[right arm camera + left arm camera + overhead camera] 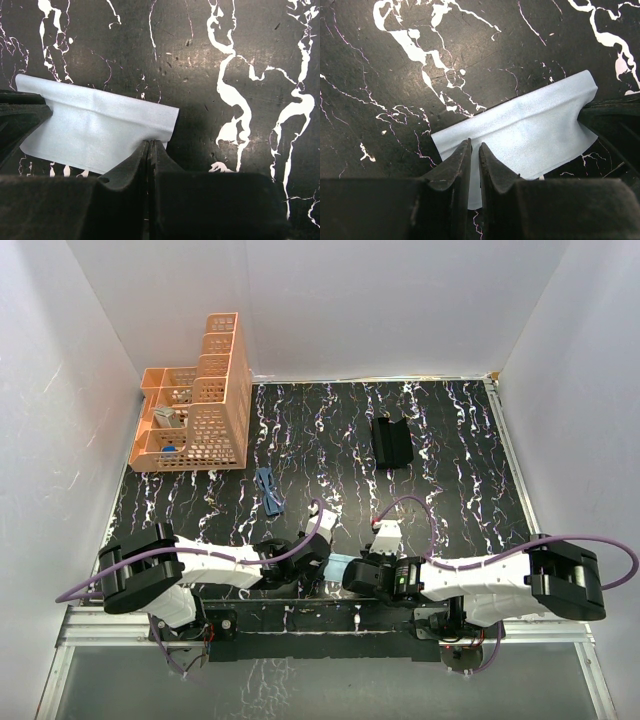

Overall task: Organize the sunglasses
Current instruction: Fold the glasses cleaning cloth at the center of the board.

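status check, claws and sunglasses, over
Left claw slightly open over the blue cloth, right claw shut at it. Sunglasses folded, lying free, untouched. Nothing over them; black case sits well apart.

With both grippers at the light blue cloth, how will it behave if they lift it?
Probably floppy: the cloth shows a soft crease and a curled edge, so it would likely sag between the left gripper and the right gripper. It looks thin and light, so it may slip from a shallow edge pinch.
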`<state>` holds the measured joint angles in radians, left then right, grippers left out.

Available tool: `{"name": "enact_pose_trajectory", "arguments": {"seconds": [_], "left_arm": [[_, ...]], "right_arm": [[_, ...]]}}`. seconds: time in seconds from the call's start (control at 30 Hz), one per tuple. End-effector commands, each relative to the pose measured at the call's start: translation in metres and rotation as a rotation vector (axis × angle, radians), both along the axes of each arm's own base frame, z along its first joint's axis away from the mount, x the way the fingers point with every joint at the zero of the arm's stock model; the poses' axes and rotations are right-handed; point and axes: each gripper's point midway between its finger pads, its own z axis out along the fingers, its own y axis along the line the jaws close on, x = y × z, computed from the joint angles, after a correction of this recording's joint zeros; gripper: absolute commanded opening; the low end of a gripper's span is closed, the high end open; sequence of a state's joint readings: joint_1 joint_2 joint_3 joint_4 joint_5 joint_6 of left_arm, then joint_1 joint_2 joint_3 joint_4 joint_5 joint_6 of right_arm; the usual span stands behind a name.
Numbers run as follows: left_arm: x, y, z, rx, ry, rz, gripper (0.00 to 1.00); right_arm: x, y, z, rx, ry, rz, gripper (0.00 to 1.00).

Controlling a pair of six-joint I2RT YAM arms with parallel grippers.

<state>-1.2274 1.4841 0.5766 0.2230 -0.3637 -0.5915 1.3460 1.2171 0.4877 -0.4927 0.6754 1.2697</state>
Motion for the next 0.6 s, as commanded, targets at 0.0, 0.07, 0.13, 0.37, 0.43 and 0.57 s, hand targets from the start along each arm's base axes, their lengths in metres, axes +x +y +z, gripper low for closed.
{"name": "enact_pose_trajectory", "arguments": {"seconds": [0.0,0.07,0.13,0.37,0.43,0.57], "left_arm": [[0.0,0.004,0.006,0.025,-0.004,0.003,0.14],[0.0,0.0,0.013,0.01,-0.013,-0.013,0.16],[0.002,-0.005,0.022,-0.003,-0.027,-0.028,0.2],[0.01,-0.013,0.053,-0.025,-0.08,-0.047,0.29],[0.011,-0.015,0.059,-0.036,-0.099,-0.051,0.38],[0.019,-0.021,0.082,-0.079,-0.162,-0.061,0.53]], "right_arm": [[0.011,0.01,0.02,0.023,-0.055,-0.008,0.0],[0.014,0.013,0.031,0.036,-0.075,-0.006,0.0],[0.018,0.016,0.042,0.046,-0.098,-0.003,0.0],[0.028,0.019,0.075,0.066,-0.165,-0.028,0.0],[0.036,0.013,0.087,0.068,-0.202,-0.062,0.0],[0.062,-0.003,0.106,0.061,-0.234,-0.12,0.0]]}}
